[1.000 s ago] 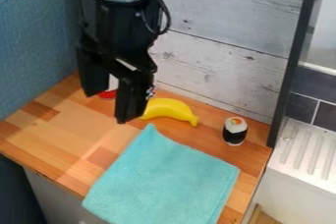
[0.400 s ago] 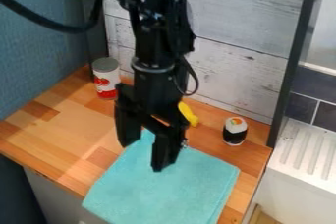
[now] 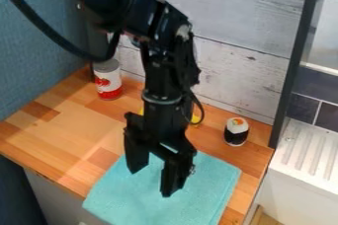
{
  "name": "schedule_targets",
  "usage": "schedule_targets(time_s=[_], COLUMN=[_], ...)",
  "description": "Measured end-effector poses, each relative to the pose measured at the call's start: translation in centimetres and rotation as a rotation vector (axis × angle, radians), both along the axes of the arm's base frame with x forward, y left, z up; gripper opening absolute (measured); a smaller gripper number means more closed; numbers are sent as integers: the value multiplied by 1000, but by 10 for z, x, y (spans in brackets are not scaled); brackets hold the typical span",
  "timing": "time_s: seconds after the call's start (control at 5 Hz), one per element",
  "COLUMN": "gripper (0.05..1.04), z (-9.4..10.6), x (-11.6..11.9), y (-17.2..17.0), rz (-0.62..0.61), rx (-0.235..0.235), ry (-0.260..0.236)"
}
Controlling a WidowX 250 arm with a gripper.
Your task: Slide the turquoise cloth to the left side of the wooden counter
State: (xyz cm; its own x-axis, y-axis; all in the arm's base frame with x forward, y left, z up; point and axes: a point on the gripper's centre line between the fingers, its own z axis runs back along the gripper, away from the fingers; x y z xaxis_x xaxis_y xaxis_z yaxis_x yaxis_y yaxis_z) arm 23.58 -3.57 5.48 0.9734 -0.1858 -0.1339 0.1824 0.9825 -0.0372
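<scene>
Counter [image 3: 72,130] holds cloth [image 3: 214,174], can [image 3: 107,81], sushi [image 3: 236,131], banana [image 3: 195,119] partly behind arm [image 3: 163,73].

The camera view looks down at a slant from above the front side of the counter [image 3: 72,125], facing the whitewashed plank wall [image 3: 231,73] behind it. It stands fairly near—close enough that the blue cloth [image 3: 125,194] in the foreground reaches the bottom edge. The aim is a little askew, so the counter's back edge slopes down to the right. A blue panel [image 3: 39,46] bounds the view at left, a dark upright post [image 3: 290,71] and white ridged drainboard [image 3: 310,150] at right—with a grey front [image 3: 49,199] visible below.
</scene>
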Motion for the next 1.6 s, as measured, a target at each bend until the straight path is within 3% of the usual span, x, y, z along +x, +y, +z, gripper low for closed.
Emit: schedule_targets(time_s=[0.2,0.6,1.0,1.4,1.6], gripper=[1007,1007,1007,1007,1007], z=[-20,-43,-50,-52,-52], x=[0,0,0,-8,-18], y=[0,5,34,116,150], rz=[-10,-15,94,203,230], rx=[3,-2,-25,72,96], ry=[38,67,93,159,212])
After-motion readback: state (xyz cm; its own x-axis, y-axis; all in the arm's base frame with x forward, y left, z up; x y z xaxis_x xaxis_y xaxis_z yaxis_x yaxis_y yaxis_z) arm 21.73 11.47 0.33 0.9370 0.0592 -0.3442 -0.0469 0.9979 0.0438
